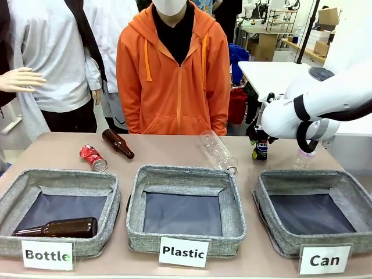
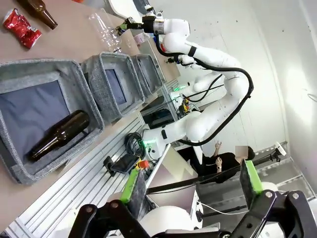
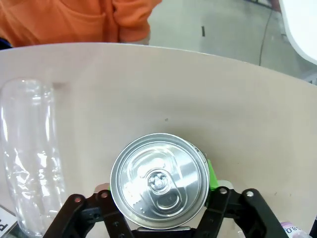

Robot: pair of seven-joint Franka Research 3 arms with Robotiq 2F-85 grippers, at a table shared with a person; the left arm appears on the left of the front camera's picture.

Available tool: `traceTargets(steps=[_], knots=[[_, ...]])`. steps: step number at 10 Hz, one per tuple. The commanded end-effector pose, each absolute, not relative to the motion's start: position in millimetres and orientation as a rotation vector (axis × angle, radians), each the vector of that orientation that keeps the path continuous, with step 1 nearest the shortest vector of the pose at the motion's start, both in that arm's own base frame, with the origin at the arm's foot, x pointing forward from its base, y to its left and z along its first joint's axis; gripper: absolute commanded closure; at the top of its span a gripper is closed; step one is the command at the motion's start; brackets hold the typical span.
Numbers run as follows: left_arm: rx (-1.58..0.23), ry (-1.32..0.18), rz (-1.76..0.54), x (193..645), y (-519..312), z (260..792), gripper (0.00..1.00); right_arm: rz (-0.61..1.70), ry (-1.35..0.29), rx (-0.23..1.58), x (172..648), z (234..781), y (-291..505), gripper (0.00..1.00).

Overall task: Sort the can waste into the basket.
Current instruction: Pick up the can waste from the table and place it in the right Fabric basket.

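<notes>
Right hand [image 1: 258,137] closed on upright blue can [image 3: 159,177], gripped from above; Can basket [image 1: 302,175] just in front of hand, robot-side

Three white signs w/ black print, one fronting each grey basket. Middle basket [image 1: 186,172]: its sign [image 1: 183,251] reads "Plastic". Left basket [image 1: 64,175], next to the middle basket: sign [image 1: 47,254] reads "Bottle". Right basket [image 1: 308,175], on the middle basket's other side: sign [image 1: 324,260] reads "Can". Dark can [image 1: 260,150], behind and right of the middle basket: round red/white/blue logo, lettering too small to read. Red crushed can [image 1: 93,157], behind and left of the middle basket: print illegible. Right arm [image 1: 314,107], above the dark can: small dark print on the casing, unreadable. Right wrist view: label scrap [image 3: 290,229] at the corner shows approx. "8.0", cut off.
</notes>
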State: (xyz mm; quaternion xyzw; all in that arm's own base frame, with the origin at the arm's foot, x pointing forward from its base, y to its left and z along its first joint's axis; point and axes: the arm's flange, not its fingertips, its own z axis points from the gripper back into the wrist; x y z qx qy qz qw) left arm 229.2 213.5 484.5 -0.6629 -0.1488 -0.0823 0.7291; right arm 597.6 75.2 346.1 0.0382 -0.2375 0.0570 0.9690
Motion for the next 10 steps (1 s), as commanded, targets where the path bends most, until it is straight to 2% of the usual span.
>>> traceTargets(steps=[1,2,3,4,6,8,10], knots=[[-1.477,-0.338,-0.183,228.8,212.3,486.6,0.0,0.122,-0.488,0.065,601.6,347.1,72.1,1.0],[-1.477,-0.338,-0.183,228.8,212.3,486.6,0.0,0.124,-0.487,0.067,601.8,347.1,72.7,1.0],[-1.477,-0.338,-0.183,228.8,212.3,486.6,0.0,0.127,-0.484,0.069,601.8,347.8,73.6,0.87],[-1.477,-0.338,-0.183,228.8,212.3,486.6,0.0,0.134,-0.482,0.073,600.8,348.9,74.0,0.97],[-1.477,-0.338,-0.183,228.8,212.3,486.6,0.0,0.197,-0.485,0.102,587.3,363.8,71.9,1.0],[-1.477,-0.338,-0.183,228.8,212.3,486.6,0.0,0.427,-0.482,0.193,537.9,423.1,55.7,1.0],[-1.477,-0.338,-0.183,228.8,212.3,486.6,0.0,0.81,-0.413,0.245,471.0,488.7,32.2,1.0]])
